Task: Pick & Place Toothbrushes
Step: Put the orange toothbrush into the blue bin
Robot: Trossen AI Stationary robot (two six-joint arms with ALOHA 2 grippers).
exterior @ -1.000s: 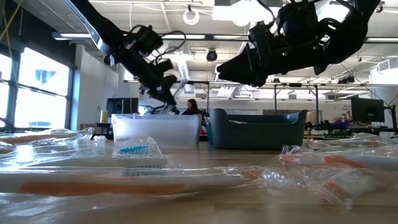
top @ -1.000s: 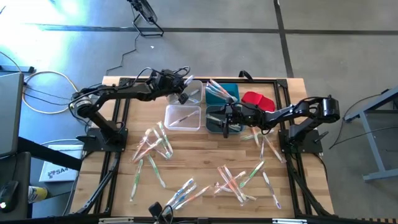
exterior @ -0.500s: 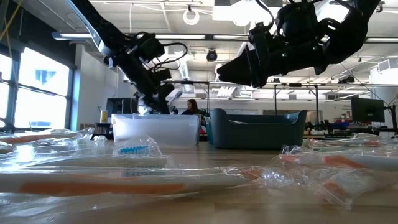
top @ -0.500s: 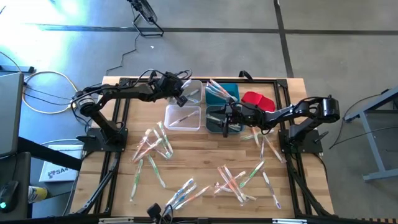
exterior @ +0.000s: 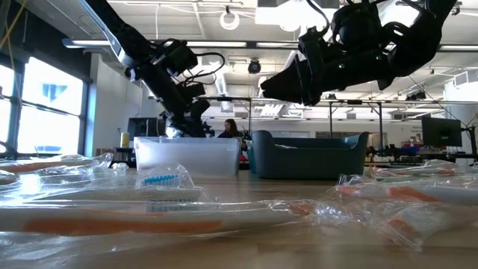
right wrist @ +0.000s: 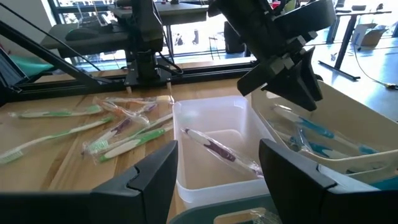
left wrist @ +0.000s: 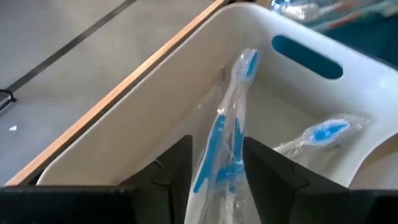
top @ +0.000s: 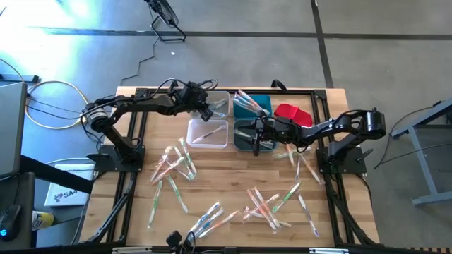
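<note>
Fingers of my left gripper part around 1 wrapped blue toothbrush above the white plastic bin; at least 2 more lie inside.

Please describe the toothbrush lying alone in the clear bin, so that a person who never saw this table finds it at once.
At the far side of the wooden table stand several bins. The nearer clear bin on the left holds one wrapped toothbrush. It lies alone and has dark purple accents, while the neighbouring white bin holds blue ones.
</note>
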